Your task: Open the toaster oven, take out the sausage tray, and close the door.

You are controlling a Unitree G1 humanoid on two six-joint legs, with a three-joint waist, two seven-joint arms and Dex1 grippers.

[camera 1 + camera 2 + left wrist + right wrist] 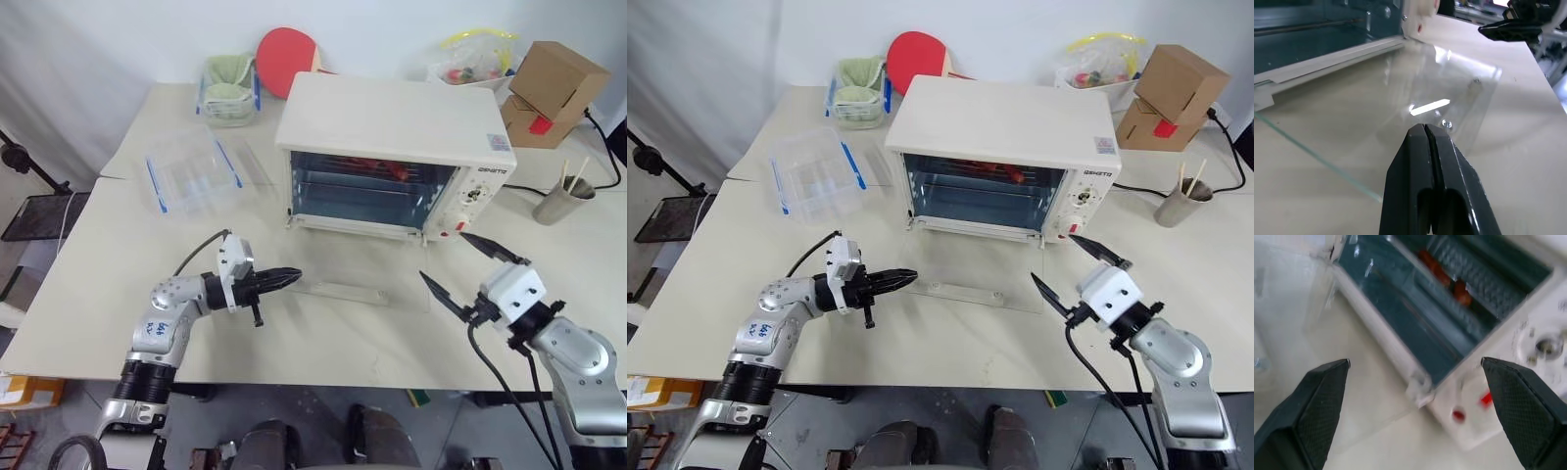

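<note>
The cream-white toaster oven (392,127) stands at the middle of the table with its door (353,259) swung down flat on the tabletop, the bar handle (343,292) at its near edge. Inside, on an upper rack, the sausage tray (377,166) shows red sausages (1444,276). My left gripper (294,277) is shut and empty, pointing level at the door's near left corner, just short of it. My right gripper (443,257) is wide open and empty, in front of the oven's knob panel (477,201), beside the door's right edge.
A clear plastic container with blue clips (191,171) lies left of the oven. Behind stand a tub with green cloth (228,88), a red paddle (286,57) and a plastic bag (470,59). A cardboard box (554,93) and a cup with sticks (563,201) stand at the right.
</note>
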